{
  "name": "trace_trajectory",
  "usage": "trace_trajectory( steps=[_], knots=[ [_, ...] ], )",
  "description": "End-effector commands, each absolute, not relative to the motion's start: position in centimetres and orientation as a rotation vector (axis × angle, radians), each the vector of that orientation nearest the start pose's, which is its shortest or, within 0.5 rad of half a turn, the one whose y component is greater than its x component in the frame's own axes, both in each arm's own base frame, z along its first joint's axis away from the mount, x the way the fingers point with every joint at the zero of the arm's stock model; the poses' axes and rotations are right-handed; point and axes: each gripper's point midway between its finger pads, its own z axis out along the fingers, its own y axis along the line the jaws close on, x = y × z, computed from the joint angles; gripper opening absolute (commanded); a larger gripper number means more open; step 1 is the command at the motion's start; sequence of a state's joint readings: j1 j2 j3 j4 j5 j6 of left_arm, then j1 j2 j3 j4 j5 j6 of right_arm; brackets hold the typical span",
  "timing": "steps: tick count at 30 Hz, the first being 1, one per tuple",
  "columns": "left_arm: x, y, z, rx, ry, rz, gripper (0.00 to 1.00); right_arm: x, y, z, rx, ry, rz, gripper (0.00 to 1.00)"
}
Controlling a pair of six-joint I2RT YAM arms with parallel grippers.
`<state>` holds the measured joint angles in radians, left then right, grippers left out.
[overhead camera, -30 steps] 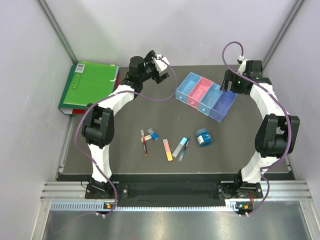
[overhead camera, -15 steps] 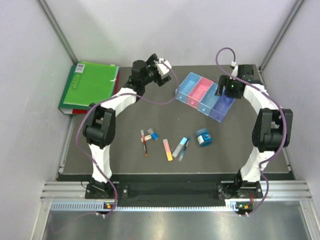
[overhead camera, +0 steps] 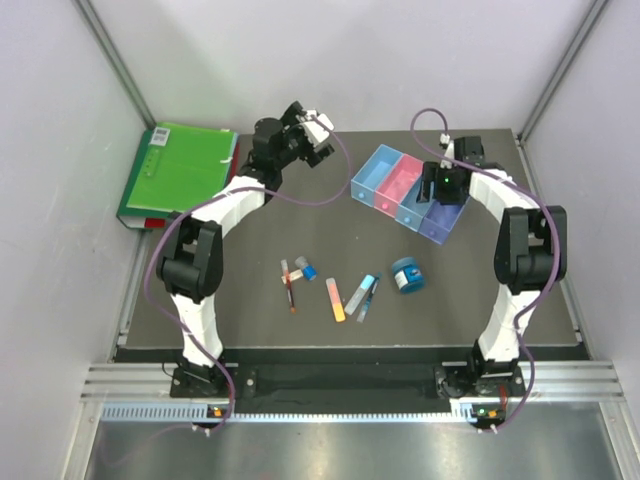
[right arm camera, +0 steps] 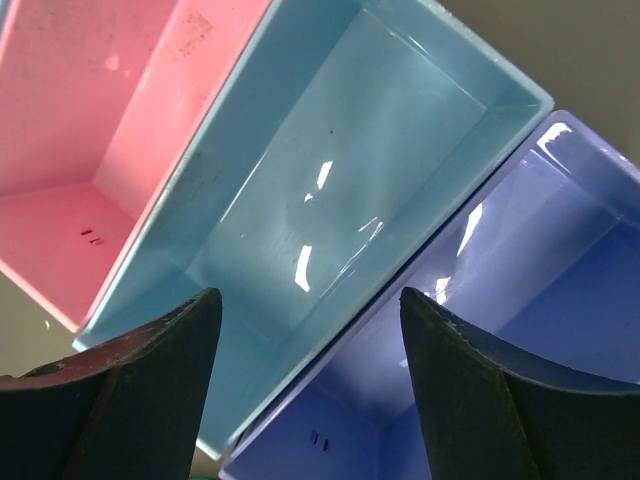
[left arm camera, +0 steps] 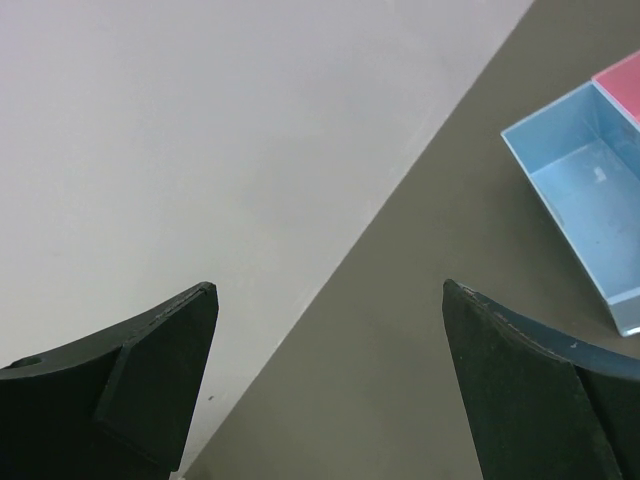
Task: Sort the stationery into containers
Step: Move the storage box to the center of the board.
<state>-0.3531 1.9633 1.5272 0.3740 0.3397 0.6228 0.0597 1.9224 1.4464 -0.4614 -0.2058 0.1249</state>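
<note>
The right gripper (right arm camera: 308,300) hangs over the bins (right arm camera: 330,190), fingers spread, empty. The left gripper (left arm camera: 328,290) is also spread and empty.

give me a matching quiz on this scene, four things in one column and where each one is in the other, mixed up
Things:
1. green folder
2. blue jar
3. red pen
4. right gripper

Places (top view):
A. open, just above the row of bins
B. on the mat, at the left end of the loose items
C. far left, beside the wall
D. on the mat, at the right end of the loose items

Pairs: 1-C, 2-D, 3-B, 4-A
</note>
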Motion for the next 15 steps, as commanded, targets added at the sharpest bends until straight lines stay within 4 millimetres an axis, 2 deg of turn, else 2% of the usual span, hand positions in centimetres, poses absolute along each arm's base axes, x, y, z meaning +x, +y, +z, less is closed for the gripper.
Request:
trace_trajectory(
  steps=[1,6,13,15],
  knots=[
    [55.6,-23.0,31.8,0.893,1.200,-0.034,0.99,48.1,7.1,8.9,-0.021,2.469,0.304,0.71],
    [55.5,-22.4,32.3,0.890,1.198,-0.025,0.99,48.4,7.1,8.5,-0.021,2.475,0.290,0.66],
    [55.9,-22.0,32.1,0.882,1.208,-0.021,0.99,49.0,7.1,8.6,-0.066,2.467,0.241,0.51],
    [56.1,-22.0,32.0,0.880,1.211,-0.025,0.99,49.1,7.2,8.7,-0.084,2.466,0.230,0.49]
  ],
)
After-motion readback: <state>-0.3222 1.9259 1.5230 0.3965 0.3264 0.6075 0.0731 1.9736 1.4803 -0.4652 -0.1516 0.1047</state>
